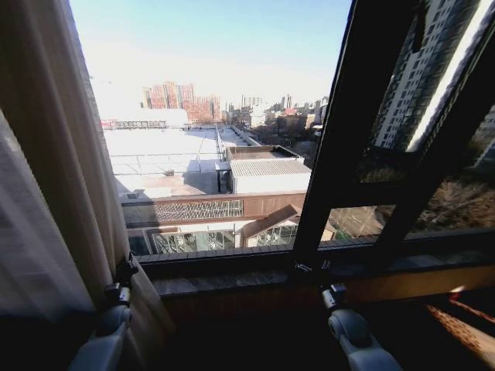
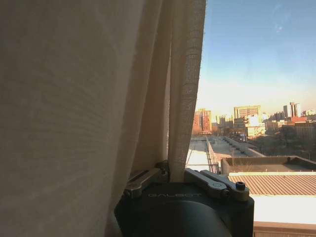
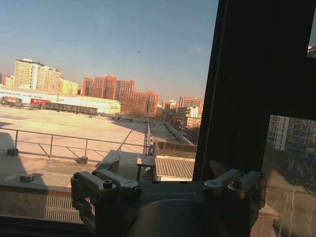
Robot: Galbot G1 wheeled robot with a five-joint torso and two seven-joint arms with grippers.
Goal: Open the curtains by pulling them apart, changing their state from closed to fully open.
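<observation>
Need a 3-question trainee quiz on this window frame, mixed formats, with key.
1. True or false: the left gripper is shut on the curtain.
2. The right gripper is: A) open, holding nothing, near the dark window frame; B) shut on fabric; C) resting on the floor.
3. In the head view, on which side of the window is the curtain gathered?

Key: 1 true, its fingers pinch the fabric's edge. 2 A. 3 The robot's left; the glass ahead is uncovered.

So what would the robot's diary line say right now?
left hand: shut on curtain edge, curtain bunched at robot's left | right hand: open, holding nothing, near window sill | window mostly uncovered
</observation>
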